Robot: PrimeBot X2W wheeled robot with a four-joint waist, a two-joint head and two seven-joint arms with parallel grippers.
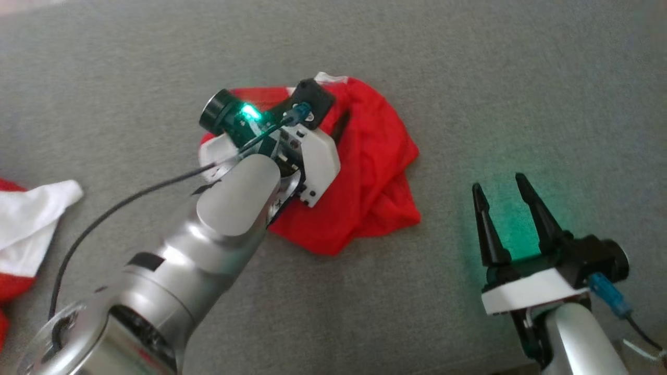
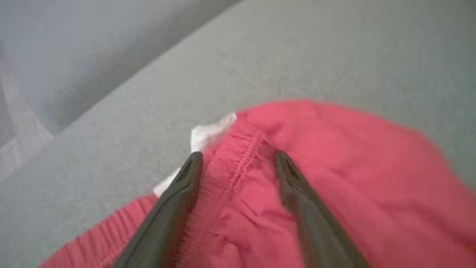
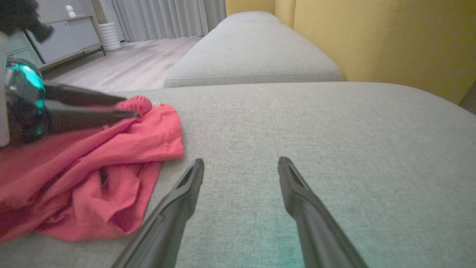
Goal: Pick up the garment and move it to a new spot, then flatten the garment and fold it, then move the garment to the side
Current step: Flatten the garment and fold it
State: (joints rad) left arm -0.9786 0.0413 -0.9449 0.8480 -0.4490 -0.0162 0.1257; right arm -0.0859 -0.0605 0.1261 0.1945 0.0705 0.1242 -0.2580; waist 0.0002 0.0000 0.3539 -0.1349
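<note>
The red garment (image 1: pixel 375 172) lies crumpled in a loose heap around the middle of the grey sofa seat (image 1: pixel 469 78), with a scrap of white showing at its far edge. The left gripper (image 2: pixel 238 156) is low over the heap, its jaws wide apart and straddling the gathered waistband seam. The tips sit at or just above the cloth, and nothing is held. The right gripper (image 1: pixel 499 183) hangs to the right of the heap, apart from it, its jaws equally wide and empty over bare cushion. The main risk, as I judge it, is a poor pinch. If the left jaws close too high, they may catch only a thin top fold that slips out during the lift, or close on nothing. Pushed too deep, they could press into the soft cushion and nip upholstery along with the cloth. Because the heap is bunched, a grip on the waistband may drag several layers at once, leaving the garment twisted and harder to flatten at its new spot. Another red and white cloth (image 1: pixel 31 219) lies at the left edge, so carrying the garment that way could tangle the two. The left arm's loose cable (image 1: pixel 130 195) could also snag.
</note>
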